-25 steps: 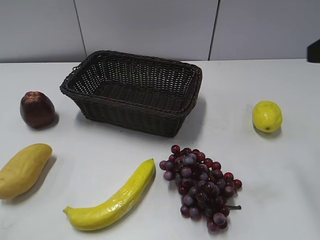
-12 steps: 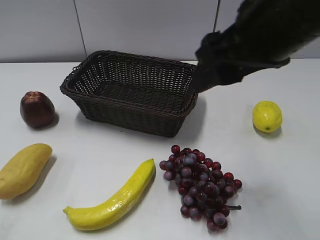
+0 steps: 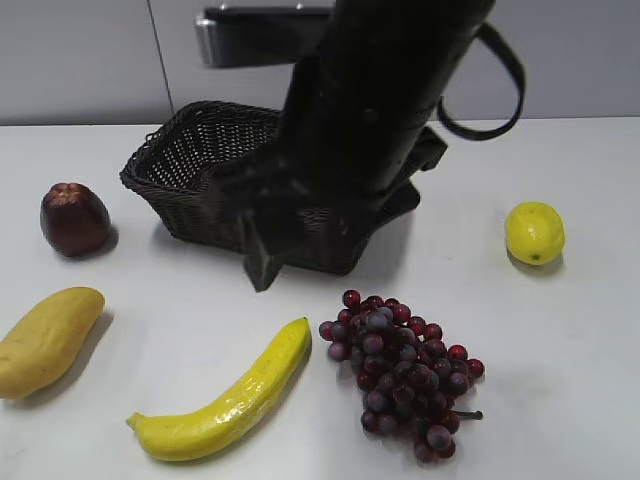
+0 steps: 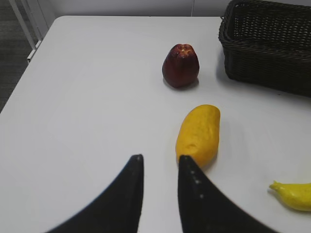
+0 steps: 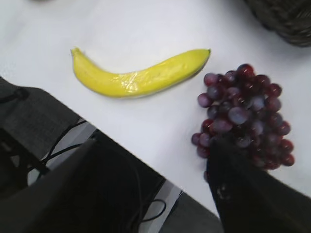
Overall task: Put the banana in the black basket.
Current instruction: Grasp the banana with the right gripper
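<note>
The banana [image 3: 225,400] lies on the white table at the front, left of the grapes. It also shows in the right wrist view [image 5: 141,75], and its tip shows in the left wrist view [image 4: 294,194]. The black basket [image 3: 165,165] stands at the back, partly hidden by my right arm; it also shows in both wrist views [image 4: 267,43] [image 5: 286,17]. My right gripper [image 3: 262,250] [image 5: 153,145] is open and empty, in the air in front of the basket, above and behind the banana. My left gripper [image 4: 160,158] is open and empty above the table near the mango; it is not in the exterior view.
A yellow-orange mango [image 3: 45,340] [image 4: 198,133] lies at the front left. A dark red fruit [image 3: 73,217] [image 4: 181,65] sits left of the basket. A bunch of purple grapes [image 3: 405,370] [image 5: 243,114] lies right of the banana. A lemon [image 3: 534,232] sits at the right.
My right arm has swung in from the upper right, across the basket, down toward the front. The fruits and basket have not moved.
</note>
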Available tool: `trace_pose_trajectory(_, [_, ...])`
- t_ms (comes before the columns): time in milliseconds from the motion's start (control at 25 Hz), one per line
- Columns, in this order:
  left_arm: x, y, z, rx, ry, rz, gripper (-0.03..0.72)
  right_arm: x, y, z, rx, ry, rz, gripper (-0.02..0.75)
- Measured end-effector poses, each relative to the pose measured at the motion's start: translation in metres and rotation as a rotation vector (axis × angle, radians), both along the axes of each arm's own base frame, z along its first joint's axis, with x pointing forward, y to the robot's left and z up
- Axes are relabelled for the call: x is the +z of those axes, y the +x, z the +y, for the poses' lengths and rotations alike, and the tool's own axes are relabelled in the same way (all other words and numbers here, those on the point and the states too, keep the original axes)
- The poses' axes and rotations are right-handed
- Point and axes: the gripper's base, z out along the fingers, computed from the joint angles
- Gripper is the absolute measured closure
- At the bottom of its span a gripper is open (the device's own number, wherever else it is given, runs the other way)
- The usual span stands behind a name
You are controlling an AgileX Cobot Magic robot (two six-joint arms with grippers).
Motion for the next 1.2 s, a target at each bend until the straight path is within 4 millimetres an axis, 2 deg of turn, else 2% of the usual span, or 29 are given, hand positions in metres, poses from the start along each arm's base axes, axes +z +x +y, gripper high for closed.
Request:
trace_pose_trajectory(120, [0.000,0.000,0.000,0.000,0.000,0.000,0.449,-0.019,0.003,0.017,-0.026,0.001,0.121,0.190])
trace_pose_trajectory(320, [0.000,0.000,0.000,0.000,0.000,0.000,0.449,-0.052,0.008,0.031,-0.050,-0.051,0.232,0.166])
trace_pose_trajectory(480, [0.000,0.000,0.000,0.000,0.000,0.000,0.449,-0.076,0.014,0.038,-0.154,-0.088,0.291,0.155])
trace_pose_trajectory(640, [0.000,0.000,0.000,0.000,0.000,0.000,0.449,-0.093,0.024,0.048,-0.325,-0.051,0.309,0.154])
trace_pose_trajectory(1040, [0.000,0.000,0.000,0.000,0.000,0.000,0.449,-0.144,0.032,0.056,-0.521,-0.131,0.400,0.152])
trace_pose_trajectory(1200, [0.000,0.000,0.000,0.000,0.000,0.000,0.449,-0.153,0.034,0.058,-0.559,-0.135,0.408,0.151])
